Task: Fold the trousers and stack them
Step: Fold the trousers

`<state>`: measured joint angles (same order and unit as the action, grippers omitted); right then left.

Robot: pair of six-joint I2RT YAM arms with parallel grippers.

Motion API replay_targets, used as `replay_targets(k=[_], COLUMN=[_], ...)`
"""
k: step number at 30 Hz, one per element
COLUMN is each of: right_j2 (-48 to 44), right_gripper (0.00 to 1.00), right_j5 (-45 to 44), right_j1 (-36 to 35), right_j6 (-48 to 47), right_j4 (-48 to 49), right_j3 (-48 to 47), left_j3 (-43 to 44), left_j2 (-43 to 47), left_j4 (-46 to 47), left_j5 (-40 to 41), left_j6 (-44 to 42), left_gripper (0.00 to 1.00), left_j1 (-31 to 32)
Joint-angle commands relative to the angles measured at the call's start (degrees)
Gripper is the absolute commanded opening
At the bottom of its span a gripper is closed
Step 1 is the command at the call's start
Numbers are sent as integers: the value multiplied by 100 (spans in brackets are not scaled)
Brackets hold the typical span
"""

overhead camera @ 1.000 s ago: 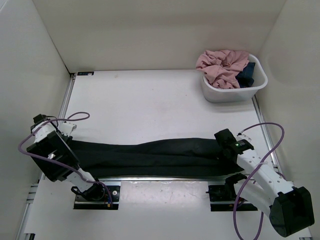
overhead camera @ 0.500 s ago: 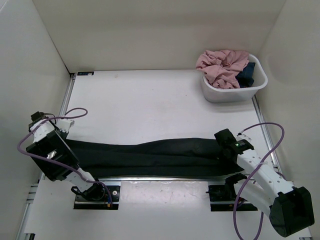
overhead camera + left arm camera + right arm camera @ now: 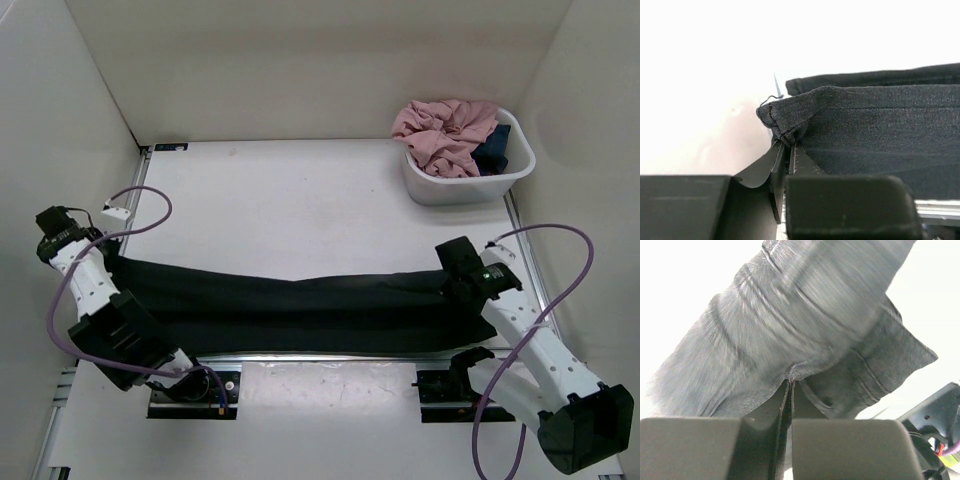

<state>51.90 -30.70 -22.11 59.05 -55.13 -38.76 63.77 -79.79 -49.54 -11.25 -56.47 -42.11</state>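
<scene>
Both arms reach low and outward, the left gripper (image 3: 786, 155) and the right gripper (image 3: 790, 390) each with jaws pinched tight on the trousers (image 3: 300, 305) bunched at their tips.

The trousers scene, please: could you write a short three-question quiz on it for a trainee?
1. True or false: the left gripper and the right gripper are each shut on an end of the black trousers.
2. Where does the white tub stand? A) at the far right corner of the table; B) at the near left corner; C) at the table's centre.
3. What lies in the tub beside the pink clothes?
Key: 1 true; 2 A; 3 a dark blue garment.
</scene>
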Motion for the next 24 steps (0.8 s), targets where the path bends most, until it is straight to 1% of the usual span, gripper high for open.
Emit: replay_targets(k=[1, 2, 5, 6, 7, 9, 10, 12, 13, 14, 15, 16, 17, 18, 19, 20, 22, 23, 24], right_j2=[-31, -83, -145, -310, -408, -740, -856, -1136, -1190, -1191, -1052, -911, -718, -238, 28, 509, 986, 1058, 1059], right_gripper=[0, 0, 0, 0, 0, 0, 0, 0, 0, 0, 0, 0, 0, 0, 0, 0, 0, 0, 0], right_j5=[-981, -982, -982, -982, -982, -912, -859, -719, -718, -666, -666, -770, -823, -885, -964, -1121, -1184, -1262, -1263], right_j1=[66, 66, 66, 66, 66, 66, 66, 66, 66, 66, 66, 66, 66, 66, 66, 66, 119, 119, 119], right_j6=[-95, -95, 97, 220, 291, 440, 572, 626, 626, 626, 556, 451, 354, 266, 204, 99, -103, -104, -104], right_j4=[-541, -542, -814, -867, -972, -1087, -1087, -1018, -895, -563, -395, -228, -61, 150, 152, 152, 152, 152, 152], right_j3=[-588, -589, -528, -475, -335, -168, -80, 245, 325, 378, 378, 291, 177, 28, -356, -560, -1104, -1229, -1317], left_j3=[163, 101, -206, -276, -399, -470, -471, -523, -523, -523, -393, -278, 1, 161, 319, 625, 1047, 1050, 1241], left_j2=[411, 411, 762, 885, 1156, 1377, 1378, 1326, 1273, 1160, 1098, 1027, 888, 790, 711, 554, 412, 359, 359], left_j4=[541, 542, 594, 595, 595, 595, 595, 595, 595, 595, 595, 595, 595, 655, 656, 734, 823, 823, 884], left_j5=[-282, -343, -667, -956, -1098, -1396, -1485, -1486, -1590, -1696, -1827, -2090, -2179, -2180, -2180, -2258, -2259, -2181, -2119], left_j6=[-136, -206, -347, -469, -549, -707, -760, -847, -848, -848, -848, -666, -559, -437, -322, -86, 222, 285, 285], left_gripper=[15, 15, 14, 14, 14, 14, 14, 14, 14, 14, 14, 14, 14, 14, 14, 14, 14, 14, 14], left_j1=[-157, -157, -446, -700, -833, -1114, -1298, -1300, -1300, -1300, -1300, -1300, -1187, -1090, -985, -810, -555, -466, -395])
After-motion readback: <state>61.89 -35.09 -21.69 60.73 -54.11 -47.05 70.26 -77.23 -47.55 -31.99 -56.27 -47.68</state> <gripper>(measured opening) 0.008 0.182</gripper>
